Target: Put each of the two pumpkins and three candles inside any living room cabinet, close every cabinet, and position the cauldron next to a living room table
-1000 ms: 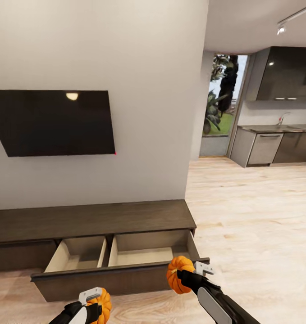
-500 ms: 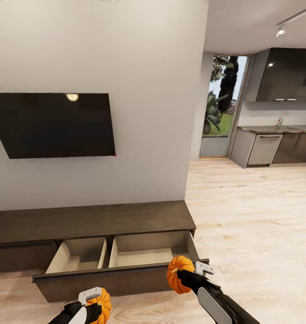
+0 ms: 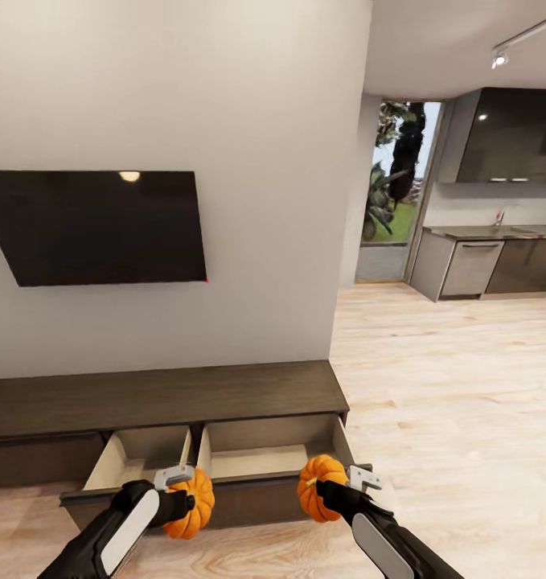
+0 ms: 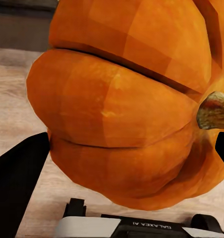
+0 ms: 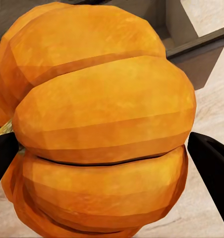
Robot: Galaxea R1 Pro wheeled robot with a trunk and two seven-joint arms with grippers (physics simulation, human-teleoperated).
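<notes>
- Head view: left gripper (image 3: 184, 500) clamps one pumpkin (image 3: 190, 505); right gripper (image 3: 330, 492) clamps another pumpkin (image 3: 317, 487), before the cabinet (image 3: 160, 397).
- Pumpkins look rigid, smooth (likely slippery); grip across the ribs.

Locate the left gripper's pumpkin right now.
In the head view, the pumpkin sits in the left gripper at lower left, level with the front panel of the cabinet's open drawer.

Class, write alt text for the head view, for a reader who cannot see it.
Each tool, left tool and right tool, grips an orange pumpkin, left pumpkin and right pumpkin, in front of the dark cabinet, whose open drawer is pale inside. A dark TV hangs on the wall above.
</notes>
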